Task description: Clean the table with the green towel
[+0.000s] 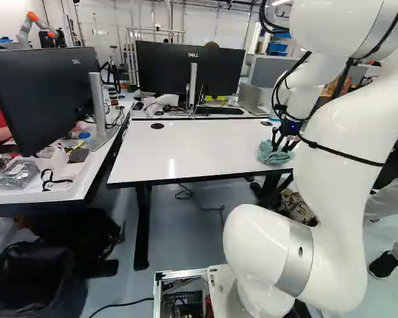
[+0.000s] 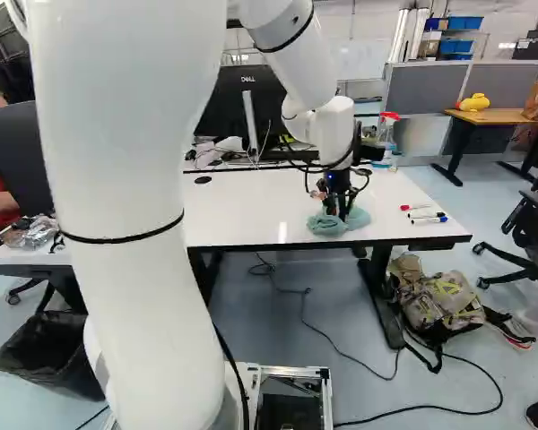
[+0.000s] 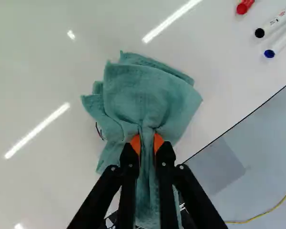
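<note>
**Black two-fingered gripper [image 3: 147, 143], pinching a teal-green cloth towel [image 3: 143, 98]**

Hand: orange pads drawn in from both sides on a gathered fold of the towel.

Towel: one, crumpled; lies on the glossy white rectangular table [image 2: 242, 206], at about three o'clock from its middle in the left base view. Loose folds fan out at twelve o'clock ahead of the fingers.

Handling (judged): light, limp, soft, not fragile; unlikely to slip from the pads. Best held by a thick central bunch, leaving a broad skirt to wipe. Light downward pressure should suit; a thin pinch may let the cloth trail or roll under.

Also listed: three capped markers, red [image 2: 417, 207], black [image 2: 425, 214] and blue [image 2: 429, 219], at three o'clock from the towel in the right base view; a wide stroke that way could knock them.

Stage (judged): wiping; share done cannot be told.
</note>
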You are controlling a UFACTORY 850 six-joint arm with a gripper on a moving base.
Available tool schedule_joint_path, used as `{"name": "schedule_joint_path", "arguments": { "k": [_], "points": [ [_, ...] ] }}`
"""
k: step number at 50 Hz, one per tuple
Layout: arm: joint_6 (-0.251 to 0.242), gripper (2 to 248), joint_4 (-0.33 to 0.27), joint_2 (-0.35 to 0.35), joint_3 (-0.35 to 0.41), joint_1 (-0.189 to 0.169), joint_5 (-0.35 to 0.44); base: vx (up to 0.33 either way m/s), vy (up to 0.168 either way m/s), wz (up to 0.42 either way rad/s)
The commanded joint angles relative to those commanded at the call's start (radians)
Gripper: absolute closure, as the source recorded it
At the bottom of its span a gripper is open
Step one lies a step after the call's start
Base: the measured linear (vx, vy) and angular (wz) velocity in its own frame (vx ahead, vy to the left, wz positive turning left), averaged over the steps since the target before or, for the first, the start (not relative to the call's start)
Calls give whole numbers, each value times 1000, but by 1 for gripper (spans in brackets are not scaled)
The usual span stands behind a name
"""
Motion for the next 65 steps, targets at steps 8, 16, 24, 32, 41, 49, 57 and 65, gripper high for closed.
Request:
{"name": "schedule_joint_path", "arguments": {
  "k": [8,16,24,32,41,49,57,65],
  "points": [
    [0,199,0,-26,-33,-20,0,0,0,0],
    [0,199,0,-57,-72,-26,0,0,0,0],
    [0,199,0,-83,-105,-13,0,0,0,0],
    [0,199,0,-103,-131,8,0,0,0,0],
    [0,199,0,-106,-136,38,0,0,0,0],
    [0,199,0,-98,-125,63,0,0,0,0],
    [0,199,0,-82,-104,87,0,0,0,0],
    [0,199,0,-67,-84,111,0,0,0,0]
  ]
}}
